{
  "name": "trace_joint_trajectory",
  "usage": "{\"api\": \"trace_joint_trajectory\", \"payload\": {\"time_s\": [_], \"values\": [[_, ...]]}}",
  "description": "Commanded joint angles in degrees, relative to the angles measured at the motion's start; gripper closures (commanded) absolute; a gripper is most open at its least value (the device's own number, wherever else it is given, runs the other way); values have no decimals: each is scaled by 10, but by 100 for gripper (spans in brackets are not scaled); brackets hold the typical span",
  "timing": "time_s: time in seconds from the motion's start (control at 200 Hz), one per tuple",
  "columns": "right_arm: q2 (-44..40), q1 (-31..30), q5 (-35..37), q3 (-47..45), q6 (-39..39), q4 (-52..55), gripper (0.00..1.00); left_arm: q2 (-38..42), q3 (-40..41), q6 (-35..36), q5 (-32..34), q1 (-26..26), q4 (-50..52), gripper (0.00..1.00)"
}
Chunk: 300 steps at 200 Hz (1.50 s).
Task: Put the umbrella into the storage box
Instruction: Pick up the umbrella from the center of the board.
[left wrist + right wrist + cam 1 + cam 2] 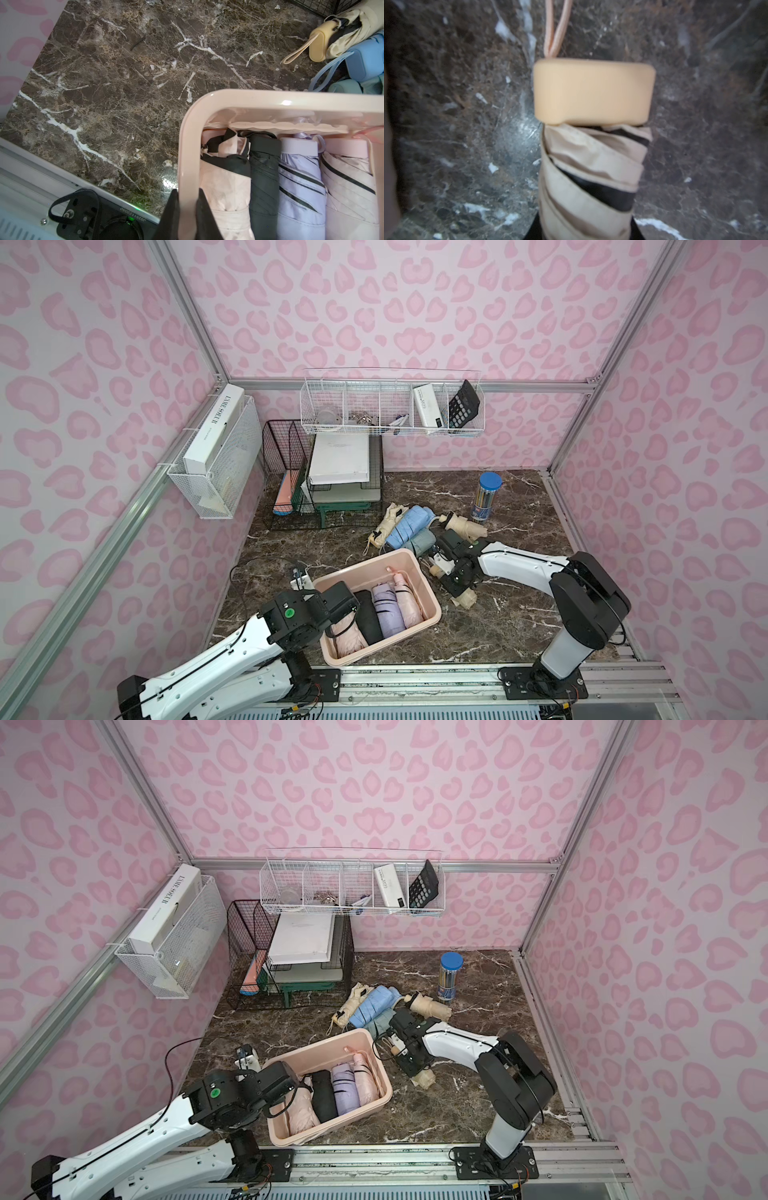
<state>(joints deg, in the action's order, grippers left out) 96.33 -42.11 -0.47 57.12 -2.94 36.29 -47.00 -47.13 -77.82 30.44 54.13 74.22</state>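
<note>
Pickup in hand: right gripper (586,234) jaws flank the beige umbrella (591,166), grasp unclear; left gripper (188,218) jaws clench the storage box (270,101) rim. The next move likely calls for lifting it over that rim.

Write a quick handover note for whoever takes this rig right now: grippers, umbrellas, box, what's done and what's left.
Left gripper: shut on the rim of the storage box.
Right gripper: shut on the beige umbrella, beside the box and not yet over it.
Done: four folded umbrellas lie side by side in the box.
Left: bring the gripped one in. After that come the cream umbrella, blue umbrella, grey-green umbrella and tan umbrella, all piled behind the box.
</note>
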Motion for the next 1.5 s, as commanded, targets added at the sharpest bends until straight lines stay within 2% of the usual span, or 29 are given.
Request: {"api": "trace_joint_trajectory", "payload": {"time_s": [0.0, 0.245, 0.545, 0.665, 0.9, 1.22, 1.495], "values": [[-16, -1, -10, -7, -11, 11, 79, 0, -6, 8, 23, 0, -18, 99], [-63, -3, -9, -34, -32, 2, 89, 1, -7, 16, 22, 0, -25, 99], [-132, 3, 0, -14, -55, 27, 97, -11, -15, 30, 10, 0, -47, 100], [-164, 7, 13, 15, -88, 70, 100, -21, -19, 35, 1, 0, -61, 100], [-244, 7, 21, 98, -130, 145, 100, -46, -48, 55, -7, 0, -89, 100], [-280, 6, -41, 191, -169, 183, 100, -109, -51, 63, -45, 2, -183, 100], [-271, -28, -99, 179, -214, 147, 100, -191, -79, 29, -33, 23, -270, 100]]}}
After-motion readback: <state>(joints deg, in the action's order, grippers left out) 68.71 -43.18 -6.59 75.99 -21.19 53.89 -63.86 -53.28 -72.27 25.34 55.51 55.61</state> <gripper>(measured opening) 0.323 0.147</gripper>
